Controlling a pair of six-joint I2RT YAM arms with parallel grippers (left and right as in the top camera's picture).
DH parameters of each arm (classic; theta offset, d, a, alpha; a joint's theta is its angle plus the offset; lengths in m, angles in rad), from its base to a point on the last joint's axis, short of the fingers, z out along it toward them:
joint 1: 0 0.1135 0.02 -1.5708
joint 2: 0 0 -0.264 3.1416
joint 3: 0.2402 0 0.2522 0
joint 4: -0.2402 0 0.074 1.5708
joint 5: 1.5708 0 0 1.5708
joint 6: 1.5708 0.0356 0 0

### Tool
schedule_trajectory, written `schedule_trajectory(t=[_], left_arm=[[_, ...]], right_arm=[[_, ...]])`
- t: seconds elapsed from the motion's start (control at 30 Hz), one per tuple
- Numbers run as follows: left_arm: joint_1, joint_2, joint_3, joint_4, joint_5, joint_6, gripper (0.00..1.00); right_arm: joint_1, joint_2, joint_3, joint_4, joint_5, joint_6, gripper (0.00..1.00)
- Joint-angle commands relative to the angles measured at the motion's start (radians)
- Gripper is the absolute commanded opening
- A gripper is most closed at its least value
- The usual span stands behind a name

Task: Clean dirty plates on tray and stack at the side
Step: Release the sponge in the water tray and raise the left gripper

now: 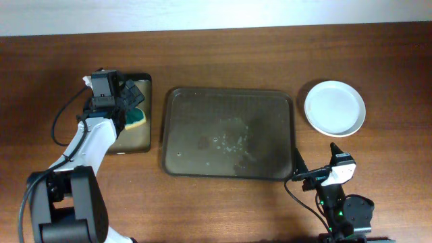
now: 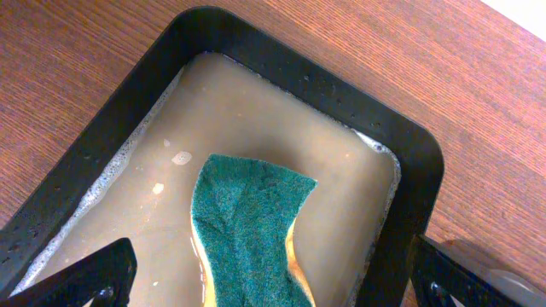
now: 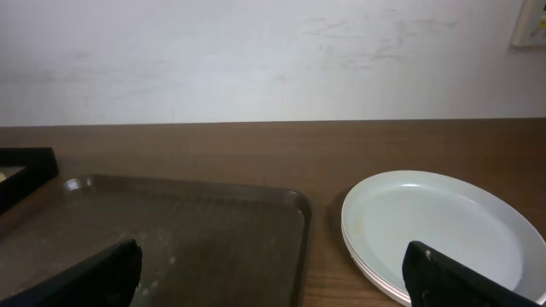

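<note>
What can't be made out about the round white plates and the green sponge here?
- Plate count: overhead shows only the top round white plate; the right wrist frame edge crops the stack.
- The green sponge's lower end: cropped by the left wrist frame; overhead, the left gripper covers part.

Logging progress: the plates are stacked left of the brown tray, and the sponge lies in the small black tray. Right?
No. The overhead view shows the plates stacked right of the brown tray, not left. The sponge does lie in the small black tray.
</note>
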Motion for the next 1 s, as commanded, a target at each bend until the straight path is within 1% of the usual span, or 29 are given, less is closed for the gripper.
schedule_trajectory(t=[0.0,0.6,0.8,0.93,0.97], left_arm=[[0.004,-0.021,0.003,0.002,0.003,0.010,0.99],[0.004,-0.009,0.003,-0.001,0.003,0.010,0.99],[0.004,-0.071,0.002,-0.108,0.003,0.010,0.99],[0.004,-0.211,0.002,-0.248,0.002,0.010,0.99],[0.004,-0.262,0.002,-0.288,-0.021,0.010,0.99]], right_arm=[[-0.004,-0.012,-0.010,-0.001,0.016,0.016,0.98],[-0.004,-0.012,-0.010,-0.001,0.016,0.016,0.98],[-0.004,-0.012,-0.010,-0.001,0.016,0.015,0.98],[-0.004,-0.011,-0.010,0.000,0.016,0.016,0.98],[-0.005,-0.011,-0.010,0.000,0.016,0.016,0.98]])
